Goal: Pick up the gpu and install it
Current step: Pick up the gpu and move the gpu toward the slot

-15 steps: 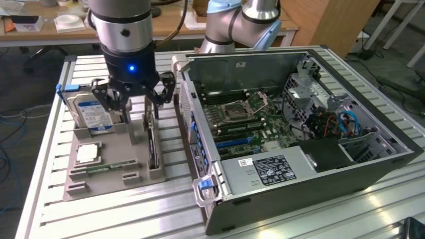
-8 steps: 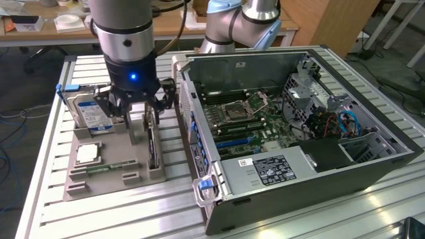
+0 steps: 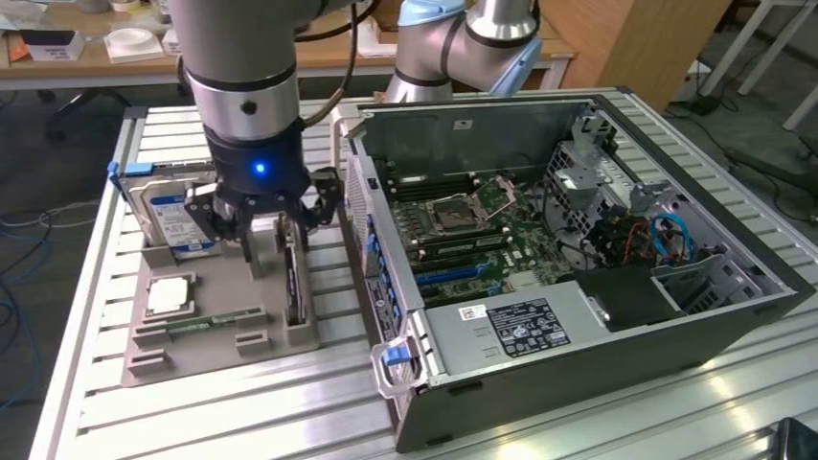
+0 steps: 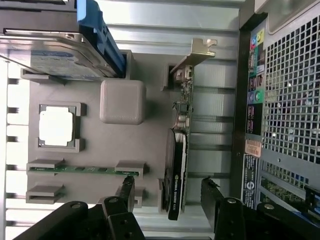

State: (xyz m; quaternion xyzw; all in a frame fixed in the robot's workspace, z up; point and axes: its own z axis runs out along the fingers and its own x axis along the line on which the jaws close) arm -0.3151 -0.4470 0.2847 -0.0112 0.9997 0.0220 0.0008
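Slatted aluminium table (image 3: pixel 90 402) carried all items. Open dark-grey metal computer tower (image 3: pixel 639 355) lay on its side. Grey moulded parts tray (image 3: pixel 224 278) sat beside it. Black two-finger gripper (image 4: pixel 168 192) was spread wide, held nothing and straddled the card. Thin green gpu (image 4: pixel 178 165) with black cooler stood on edge in the tray, clear of both fingers.

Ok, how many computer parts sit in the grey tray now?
4: boxy blue-labelled hard drive standing at one end, square silver processor chip next, slim green memory stick; green gpu card on edge along the side by the black computer case.
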